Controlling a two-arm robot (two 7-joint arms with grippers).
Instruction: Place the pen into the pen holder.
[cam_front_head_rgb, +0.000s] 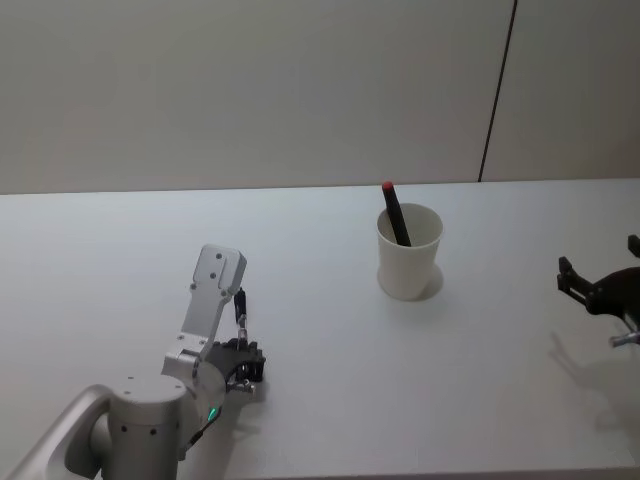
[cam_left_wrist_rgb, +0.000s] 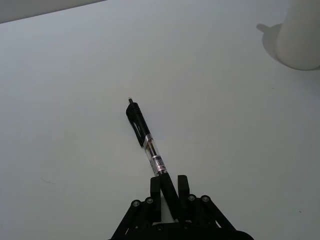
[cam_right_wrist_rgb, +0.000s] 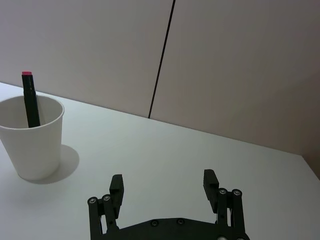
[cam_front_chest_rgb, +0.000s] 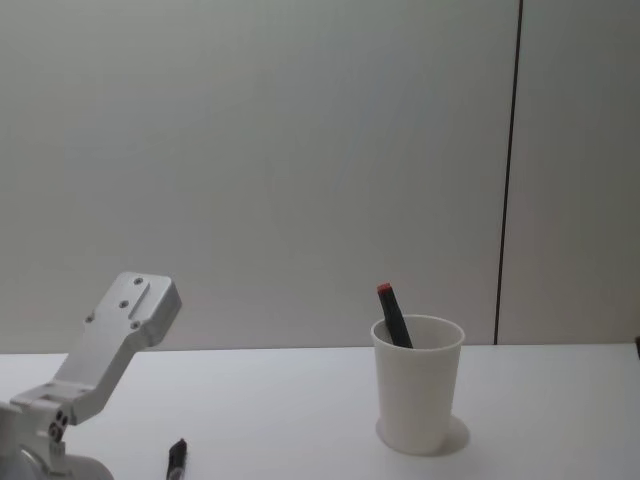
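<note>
One pen (cam_left_wrist_rgb: 145, 137) is between the left hand's closing fingers, low by the counter (cam_front_head_rgb: 120, 260). Next it likely needs lifting and carrying to the pen holder (cam_front_head_rgb: 409, 255), well apart. The right hand (cam_right_wrist_rgb: 164, 182) hangs spread apart at the right.

1. Head view: from high on the near side, looking down over the table (cam_front_head_rgb: 300, 260) to the far wall (cam_front_head_rgb: 250, 90).
2. Chest view: low and level, facing far; shares the pen holder (cam_front_chest_rgb: 417, 390).
3. Wrist views: close above the table; both also catch the pen holder.
</note>
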